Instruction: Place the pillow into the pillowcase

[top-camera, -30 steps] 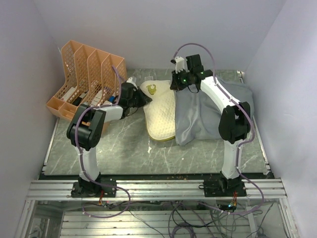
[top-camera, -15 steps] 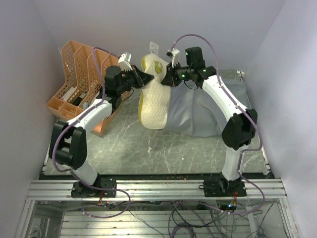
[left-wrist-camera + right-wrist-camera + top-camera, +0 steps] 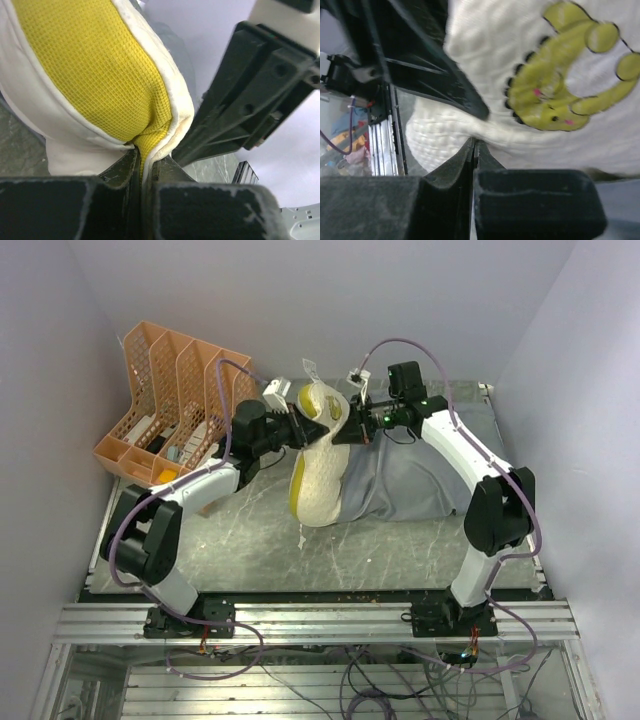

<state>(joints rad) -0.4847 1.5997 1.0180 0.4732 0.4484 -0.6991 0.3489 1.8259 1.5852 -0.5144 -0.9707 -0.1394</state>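
Observation:
The cream-yellow pillow hangs upright above the table, its lower end near the marble top. My left gripper is shut on its left edge, well below the top end; the left wrist view shows the yellow mesh edge pinched between the jaws. My right gripper is shut on the opposite side, beside the yellow-green logo, with the jaw tips pressed into the quilted seam. The blue-grey pillowcase lies crumpled on the table to the pillow's right, under the right arm. Its opening is hidden.
An orange mesh file rack stands at the back left, close behind the left arm. White walls close in the back and both sides. A white tag sticks up from the pillow's top. A metal rail runs along the near edge.
The pillow lay flat on the table; both grippers have raised it by its sides, so it hangs upright. Since half a second ago it has come slightly lower and to the right.

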